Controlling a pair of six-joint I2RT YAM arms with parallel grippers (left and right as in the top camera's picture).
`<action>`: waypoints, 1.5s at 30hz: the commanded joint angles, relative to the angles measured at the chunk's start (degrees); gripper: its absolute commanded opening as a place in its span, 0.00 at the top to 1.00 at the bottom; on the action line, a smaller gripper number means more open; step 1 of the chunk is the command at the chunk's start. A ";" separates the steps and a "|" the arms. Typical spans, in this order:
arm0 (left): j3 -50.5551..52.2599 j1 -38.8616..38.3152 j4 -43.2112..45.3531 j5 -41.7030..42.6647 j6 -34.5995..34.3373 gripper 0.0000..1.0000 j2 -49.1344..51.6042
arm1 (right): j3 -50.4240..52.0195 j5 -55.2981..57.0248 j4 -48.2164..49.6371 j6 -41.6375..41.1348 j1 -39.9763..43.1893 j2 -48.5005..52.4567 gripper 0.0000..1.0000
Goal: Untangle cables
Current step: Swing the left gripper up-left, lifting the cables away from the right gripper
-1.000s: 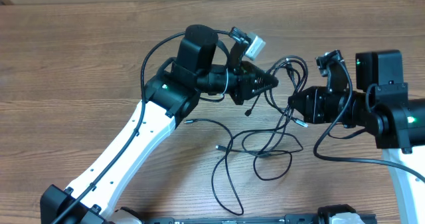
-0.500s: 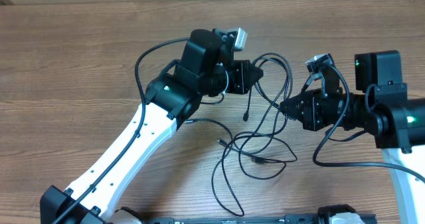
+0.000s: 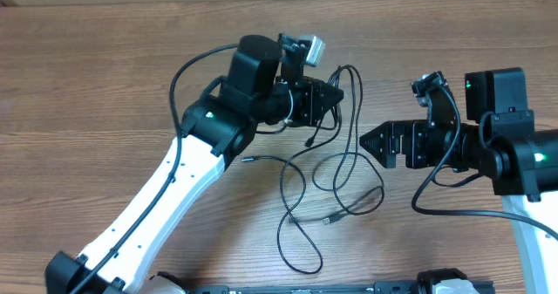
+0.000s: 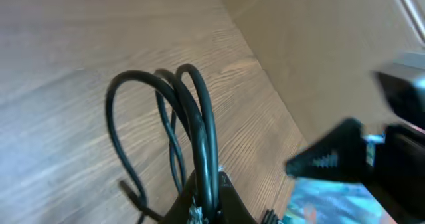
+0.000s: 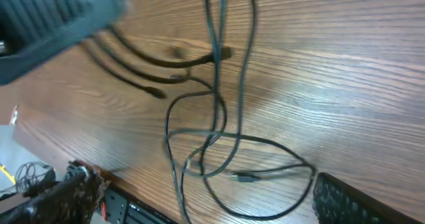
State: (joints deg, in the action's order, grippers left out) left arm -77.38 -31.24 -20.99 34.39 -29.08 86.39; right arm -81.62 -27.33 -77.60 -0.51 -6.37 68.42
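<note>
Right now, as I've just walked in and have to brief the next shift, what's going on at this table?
Two robot arms are working on a tangle of thin black cables. The left tool is shut on a bunch of strands and holds their loops up off the table, while the rest trails down in loose curves on the wood. The right tool stands open beside them, holding nothing.
</note>
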 commanded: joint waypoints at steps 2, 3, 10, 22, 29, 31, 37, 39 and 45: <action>-1.22 0.48 1.60 2.75 9.27 0.96 -8.35 | -0.09 1.81 0.68 -1.22 0.00 -0.46 0.00; -1.22 0.48 1.62 2.75 10.10 0.96 -9.66 | -0.09 1.81 0.87 -1.22 0.00 -0.46 0.00; -1.22 0.48 8.39 2.73 18.45 0.96 -18.62 | -0.09 -7.69 1.29 6.84 -0.02 -0.46 0.00; -1.22 0.50 24.55 -1.49 29.53 0.95 -20.96 | -0.09 -6.01 0.31 7.87 0.00 -0.46 0.00; -1.22 0.50 28.98 -13.46 30.86 0.96 -21.31 | -0.09 -3.32 -0.76 7.85 0.00 -0.46 0.00; -1.22 0.52 28.65 -15.61 30.86 0.96 -21.70 | -0.09 -2.38 -1.03 7.85 0.00 -0.46 0.00; -1.20 0.52 11.63 -16.87 36.85 0.96 -21.75 | -0.09 -1.81 -0.76 7.87 0.00 -0.24 0.00; -1.20 0.52 0.63 -18.73 39.10 0.96 -21.05 | -0.09 -1.84 -0.76 7.87 0.00 -0.13 0.00; -1.20 0.52 -27.89 -20.41 38.88 0.96 -15.15 | -0.09 -1.86 -0.07 7.85 0.00 -0.02 0.00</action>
State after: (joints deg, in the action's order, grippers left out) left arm -78.24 -31.00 -42.87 15.75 7.77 68.03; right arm -81.62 -29.54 -78.26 6.87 -6.37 68.42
